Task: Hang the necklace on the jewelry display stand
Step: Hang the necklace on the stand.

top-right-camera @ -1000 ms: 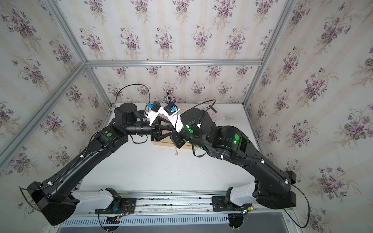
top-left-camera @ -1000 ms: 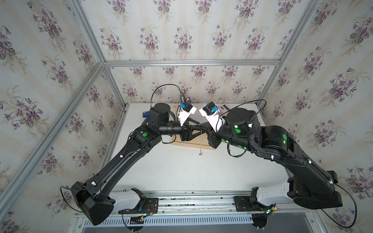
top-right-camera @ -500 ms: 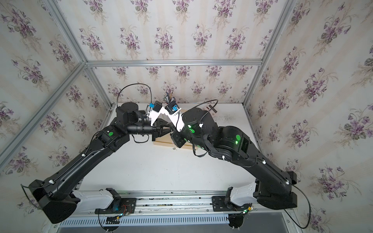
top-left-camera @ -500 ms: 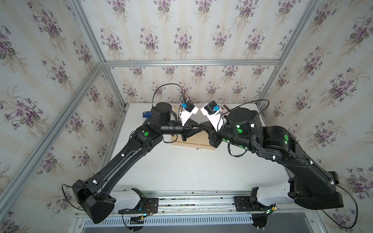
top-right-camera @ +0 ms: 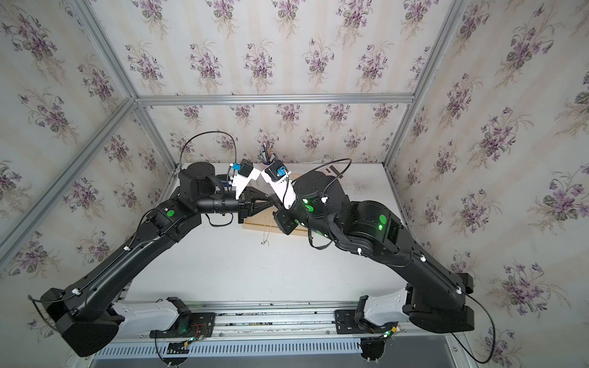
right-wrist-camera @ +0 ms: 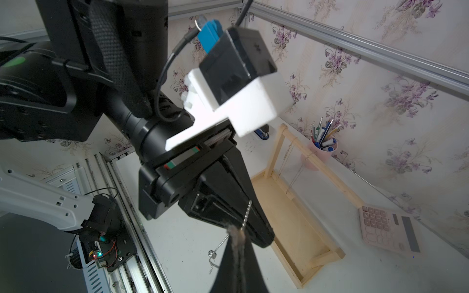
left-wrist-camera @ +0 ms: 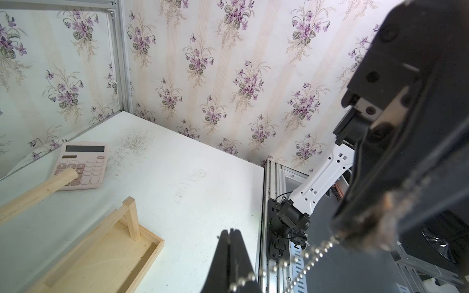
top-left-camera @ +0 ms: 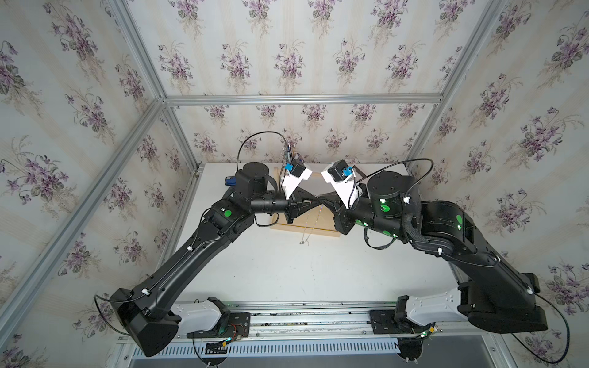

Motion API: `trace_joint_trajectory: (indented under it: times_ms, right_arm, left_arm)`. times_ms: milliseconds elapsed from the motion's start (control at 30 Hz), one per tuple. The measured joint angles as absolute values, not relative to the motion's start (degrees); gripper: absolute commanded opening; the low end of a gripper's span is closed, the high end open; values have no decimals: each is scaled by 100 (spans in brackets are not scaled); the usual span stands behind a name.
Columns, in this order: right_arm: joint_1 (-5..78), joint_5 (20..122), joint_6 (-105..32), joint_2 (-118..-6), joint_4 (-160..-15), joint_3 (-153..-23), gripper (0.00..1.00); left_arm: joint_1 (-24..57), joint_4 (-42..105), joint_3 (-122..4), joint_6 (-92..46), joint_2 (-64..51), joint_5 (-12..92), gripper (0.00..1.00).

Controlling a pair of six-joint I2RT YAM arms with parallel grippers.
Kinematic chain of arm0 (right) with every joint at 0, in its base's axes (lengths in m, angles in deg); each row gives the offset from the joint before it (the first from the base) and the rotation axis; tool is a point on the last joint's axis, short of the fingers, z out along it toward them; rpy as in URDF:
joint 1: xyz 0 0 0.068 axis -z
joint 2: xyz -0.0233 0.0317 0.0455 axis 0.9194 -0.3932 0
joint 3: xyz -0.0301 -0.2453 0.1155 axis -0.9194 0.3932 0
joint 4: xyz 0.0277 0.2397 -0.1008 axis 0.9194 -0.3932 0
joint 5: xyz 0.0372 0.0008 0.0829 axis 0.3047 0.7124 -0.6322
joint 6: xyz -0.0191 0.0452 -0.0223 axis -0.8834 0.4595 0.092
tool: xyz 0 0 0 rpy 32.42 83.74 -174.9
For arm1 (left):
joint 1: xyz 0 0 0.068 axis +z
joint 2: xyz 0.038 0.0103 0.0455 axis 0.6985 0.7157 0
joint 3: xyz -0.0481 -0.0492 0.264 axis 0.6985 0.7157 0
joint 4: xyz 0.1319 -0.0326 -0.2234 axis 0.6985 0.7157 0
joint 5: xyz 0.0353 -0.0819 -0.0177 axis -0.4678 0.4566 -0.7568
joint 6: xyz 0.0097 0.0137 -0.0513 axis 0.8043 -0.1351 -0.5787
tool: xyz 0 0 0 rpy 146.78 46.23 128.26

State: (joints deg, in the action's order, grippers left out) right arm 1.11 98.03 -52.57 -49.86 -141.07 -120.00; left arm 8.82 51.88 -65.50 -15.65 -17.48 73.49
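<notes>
Clerk: First entry, the necklace (left-wrist-camera: 316, 251)?

Keeper: Silver ball chain. Held in the air on the near side of the jewelry display stand (right-wrist-camera: 291, 228), not on its crossbar (right-wrist-camera: 326, 168). It comes out of the tips of the right tool (right-wrist-camera: 236, 232). The loose end, with a small ring, dangles in front of the tray. Whether it reaches the table (top-left-camera: 287, 274), cannot tell.

Clerk: Tools?

Keeper: The right tool is clenched on the chain. The left tool (left-wrist-camera: 231, 234) has its tips pressed together, close against the right one. The chain lies along its fingers, but whether it is pinched there, cannot tell.

Clerk: Stand?

Keeper: Light wood, with a tray base and two uprights, standing toward the back of the table. Fine chains (right-wrist-camera: 289, 162) hang from the crossbar.

Clerk: Sundries?

Keeper: Pink calculator (left-wrist-camera: 83, 165) on the table near the stand. Pink cup of pens (right-wrist-camera: 322, 149) behind the stand, by the wall.
</notes>
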Motion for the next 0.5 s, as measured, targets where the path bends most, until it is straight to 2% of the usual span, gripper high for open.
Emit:
trace_joint_trajectory:
  times_ms: [500]
  right_arm:
    - [419, 11294, -6022, -5058, -13509, -10859, 0]
  left_arm:
    - [875, 5544, -6970, -1412, -1348, 6630, 0]
